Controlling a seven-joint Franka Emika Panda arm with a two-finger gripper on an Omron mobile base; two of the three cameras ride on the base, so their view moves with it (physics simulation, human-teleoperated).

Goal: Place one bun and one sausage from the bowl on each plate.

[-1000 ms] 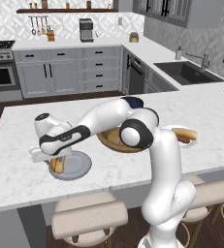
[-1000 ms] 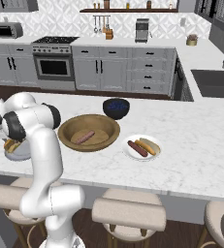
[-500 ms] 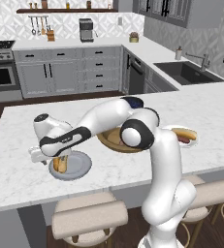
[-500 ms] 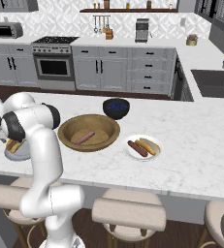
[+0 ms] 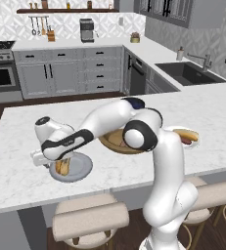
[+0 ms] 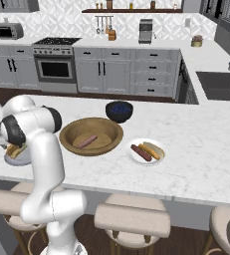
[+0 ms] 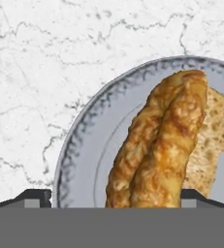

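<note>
My gripper (image 7: 116, 196) hangs just above the matte grey plate (image 7: 79, 140), open, its fingertips (image 7: 36, 196) spread wide to either side of a golden bun (image 7: 167, 140) that lies on the plate. From the left base, the gripper (image 5: 60, 163) is low over the grey plate (image 5: 81, 171) with the bun (image 5: 62, 167) under it. The wooden bowl (image 6: 104, 127) holds one sausage (image 6: 86, 141). On the white plate (image 6: 131, 158) lie a sausage (image 6: 140, 152) and a bun (image 6: 152, 149).
A dark blue bowl (image 6: 119, 110) stands behind the wooden bowl. My own arm arches over the wooden bowl (image 5: 109, 144) in the left base view. Padded stools line the counter's near edge. A sink (image 5: 188, 72) sits far right.
The fingers have spread apart and let go of the bun, which now rests on the grey plate. The arm has barely moved.
</note>
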